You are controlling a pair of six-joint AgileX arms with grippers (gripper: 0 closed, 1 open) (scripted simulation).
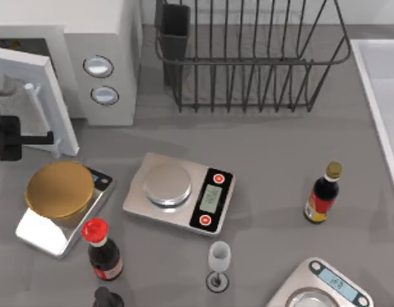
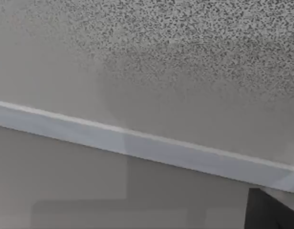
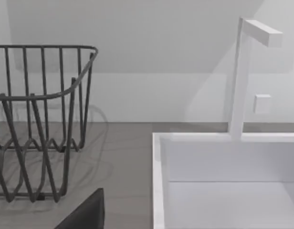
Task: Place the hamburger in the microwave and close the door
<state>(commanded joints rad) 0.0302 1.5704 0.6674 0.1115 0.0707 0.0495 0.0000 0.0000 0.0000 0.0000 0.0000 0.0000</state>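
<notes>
The white microwave (image 1: 101,38) stands at the table's back left, with two round knobs (image 1: 98,66) on its side panel. Its door (image 1: 59,109) stands partly swung out toward the front. My left gripper (image 1: 31,136) is at the far left edge, pressed close against the door's outer face. The left wrist view looks straight onto the door's speckled grey window (image 2: 185,52) and white frame (image 2: 137,145). The hamburger is hidden. My right arm is parked off to the right; its wrist view faces the dish rack (image 3: 37,119) and the sink (image 3: 223,181).
A golden-orange disc (image 1: 59,188) lies on a scale at front left. A second scale (image 1: 179,192) sits mid-table and a third (image 1: 322,288) at front right. Two sauce bottles (image 1: 102,251) (image 1: 323,193), a small glass (image 1: 218,261), the wire dish rack (image 1: 248,57) and the sink (image 1: 382,96) are nearby.
</notes>
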